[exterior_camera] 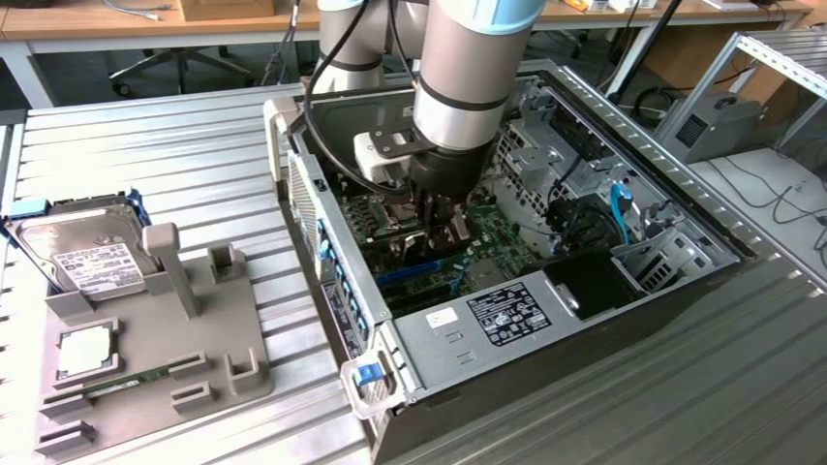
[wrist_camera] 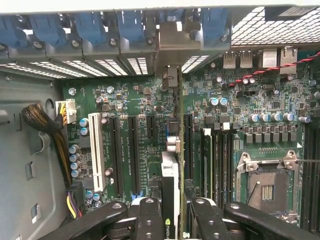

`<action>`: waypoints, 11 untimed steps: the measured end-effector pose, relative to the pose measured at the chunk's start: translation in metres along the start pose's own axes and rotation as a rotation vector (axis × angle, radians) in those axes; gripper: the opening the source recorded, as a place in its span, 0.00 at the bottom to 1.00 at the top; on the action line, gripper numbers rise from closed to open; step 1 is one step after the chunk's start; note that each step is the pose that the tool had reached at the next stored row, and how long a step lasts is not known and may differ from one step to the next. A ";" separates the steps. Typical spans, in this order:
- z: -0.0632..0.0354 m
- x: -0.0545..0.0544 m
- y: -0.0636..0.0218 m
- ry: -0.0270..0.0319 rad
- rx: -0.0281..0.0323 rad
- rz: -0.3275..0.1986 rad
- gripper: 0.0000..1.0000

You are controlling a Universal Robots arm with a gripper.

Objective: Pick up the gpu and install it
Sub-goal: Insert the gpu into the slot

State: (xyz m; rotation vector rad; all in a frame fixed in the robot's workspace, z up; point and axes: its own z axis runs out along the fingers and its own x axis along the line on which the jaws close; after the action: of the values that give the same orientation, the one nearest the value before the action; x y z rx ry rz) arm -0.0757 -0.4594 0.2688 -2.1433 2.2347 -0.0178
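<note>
The gpu [wrist_camera: 170, 170] stands on edge between my two fingers, a thin dark card running down toward the green motherboard [wrist_camera: 130, 95]. Its metal bracket [wrist_camera: 172, 47] sits against the case's rear slot openings. My gripper [wrist_camera: 175, 225] is shut on the gpu, one black finger on each face. In the exterior view the gripper [exterior_camera: 433, 228] hangs straight down inside the open computer case [exterior_camera: 543, 329], low over the board. Long black expansion slots [wrist_camera: 134, 150] lie beside the card; whether its edge is in a slot is hidden.
Blue slot latches [wrist_camera: 90, 27] line the rear wall. An empty CPU socket [wrist_camera: 265, 185] and memory slots flank the card. Outside the case, a grey holder [exterior_camera: 232, 358] carries a hard drive [exterior_camera: 84, 257], a chip [exterior_camera: 84, 354] and a RAM stick [exterior_camera: 123, 380].
</note>
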 end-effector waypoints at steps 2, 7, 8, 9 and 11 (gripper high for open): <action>0.0001 0.000 0.0001 -0.0001 0.0001 0.000 0.27; 0.0006 0.001 0.0001 0.0003 0.0000 0.003 0.27; 0.0007 0.001 0.0000 0.0003 0.0000 0.003 0.27; 0.0007 0.001 0.0001 0.0002 0.0000 0.003 0.27; 0.0007 0.001 0.0000 0.0001 0.0001 0.003 0.27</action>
State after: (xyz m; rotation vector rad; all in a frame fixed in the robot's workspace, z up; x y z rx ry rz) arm -0.0758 -0.4609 0.2681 -2.1397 2.2383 -0.0180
